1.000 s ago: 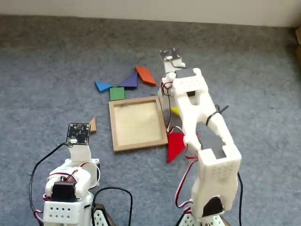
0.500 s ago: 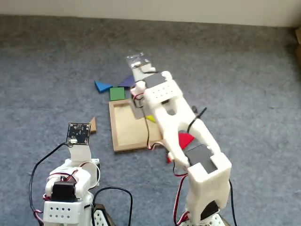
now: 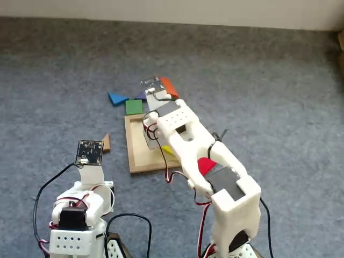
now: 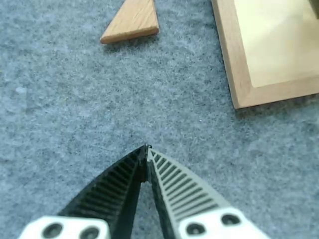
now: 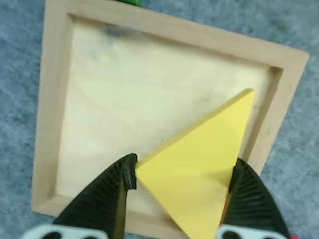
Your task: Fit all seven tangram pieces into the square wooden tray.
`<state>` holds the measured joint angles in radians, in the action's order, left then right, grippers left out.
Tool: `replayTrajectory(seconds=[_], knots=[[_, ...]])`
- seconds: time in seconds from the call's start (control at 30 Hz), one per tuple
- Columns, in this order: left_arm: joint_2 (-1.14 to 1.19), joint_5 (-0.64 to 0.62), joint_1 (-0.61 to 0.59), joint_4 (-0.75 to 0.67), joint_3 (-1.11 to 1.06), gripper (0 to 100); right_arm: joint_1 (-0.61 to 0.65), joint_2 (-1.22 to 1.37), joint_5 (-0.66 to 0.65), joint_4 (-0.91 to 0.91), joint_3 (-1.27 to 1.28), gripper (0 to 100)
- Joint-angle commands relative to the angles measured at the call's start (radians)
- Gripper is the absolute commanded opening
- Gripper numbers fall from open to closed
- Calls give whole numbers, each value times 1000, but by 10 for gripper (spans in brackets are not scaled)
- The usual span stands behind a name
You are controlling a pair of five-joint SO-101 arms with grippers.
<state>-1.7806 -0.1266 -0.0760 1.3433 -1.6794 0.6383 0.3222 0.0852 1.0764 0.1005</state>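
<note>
My right gripper is shut on the yellow triangle and holds it over the square wooden tray, near one corner. From above, the right arm lies across the tray, and a bit of the yellow triangle peeks out beside it. The red triangle lies partly under that arm. Behind the tray lie the blue triangle, green square, purple triangle and orange parallelogram. My left gripper is shut and empty above the carpet, near the tray's corner.
A small plain wooden piece lies left of the tray, and in the left wrist view this wooden piece is ahead of the left gripper. Grey carpet stretches open to the right. A pale wall edge runs along the back.
The right arm swung left from beside the tray's right edge to over the tray, carrying the yellow triangle. It now covers the tray's right part. The left arm stayed still.
</note>
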Motion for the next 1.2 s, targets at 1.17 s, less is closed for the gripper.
replayTrajectory(seconds=[1.17], knots=[[-38,3,10,5,-16,6,-59,-94,-175,16,-7,88]])
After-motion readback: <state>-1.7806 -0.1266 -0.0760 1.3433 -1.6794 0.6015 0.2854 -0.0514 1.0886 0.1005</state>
